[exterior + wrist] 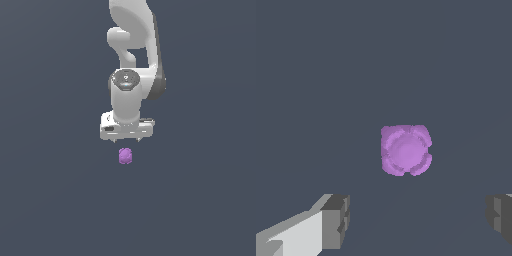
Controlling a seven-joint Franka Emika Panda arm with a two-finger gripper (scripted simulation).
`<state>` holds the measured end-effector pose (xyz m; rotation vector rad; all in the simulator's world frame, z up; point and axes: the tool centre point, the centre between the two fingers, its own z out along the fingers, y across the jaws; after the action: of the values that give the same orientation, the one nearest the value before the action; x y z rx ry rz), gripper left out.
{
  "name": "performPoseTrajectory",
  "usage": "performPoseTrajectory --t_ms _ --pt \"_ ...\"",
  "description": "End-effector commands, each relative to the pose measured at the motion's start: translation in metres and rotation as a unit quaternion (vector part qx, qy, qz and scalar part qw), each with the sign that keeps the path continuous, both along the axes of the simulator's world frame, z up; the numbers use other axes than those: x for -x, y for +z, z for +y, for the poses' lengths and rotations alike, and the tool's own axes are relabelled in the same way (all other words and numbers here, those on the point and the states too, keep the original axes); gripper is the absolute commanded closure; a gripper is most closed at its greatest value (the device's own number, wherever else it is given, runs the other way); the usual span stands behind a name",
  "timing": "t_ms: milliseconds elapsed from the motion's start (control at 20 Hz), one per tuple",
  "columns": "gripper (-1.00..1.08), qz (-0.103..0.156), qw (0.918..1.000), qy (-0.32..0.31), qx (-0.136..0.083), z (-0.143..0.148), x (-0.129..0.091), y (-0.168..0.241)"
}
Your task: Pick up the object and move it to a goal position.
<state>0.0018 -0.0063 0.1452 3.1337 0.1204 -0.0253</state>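
Purple blob sits at six o'clock below the gripper; wrist view shows its fingers spread apart, blob untouched.

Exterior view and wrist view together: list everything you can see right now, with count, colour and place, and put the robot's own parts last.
purple blob: one, purple, lumpy and roundish, on the dark grey surface just below the pincer in the exterior view; nothing touches it.
surface: one, plain dark grey-blue, fills both views.
arm: one, white with dark grey joint parts, coming down from the top of the exterior view.
pincer: one, white body with dark grey fingers, open, fingers spread wider than the blob, apart from it.
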Motion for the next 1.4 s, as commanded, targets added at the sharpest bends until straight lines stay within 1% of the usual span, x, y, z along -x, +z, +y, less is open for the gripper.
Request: performPoseTrajectory --t_ms 0,250,500,900,1350 --pt "-0.92 -0.001 1.0000 0.003 0.000 -0.002 -0.004 -0.012" --pt "-0.92 -0.005 0.9999 0.010 -0.002 -0.005 -0.013 -0.039" --pt "-0.92 -0.007 0.9999 0.014 -0.003 -0.006 -0.017 -0.053" --pt "-0.92 -0.007 0.9999 0.014 -0.003 -0.007 -0.017 -0.061" --pt "-0.92 -0.008 0.9999 0.015 -0.003 -0.006 -0.016 -0.102"
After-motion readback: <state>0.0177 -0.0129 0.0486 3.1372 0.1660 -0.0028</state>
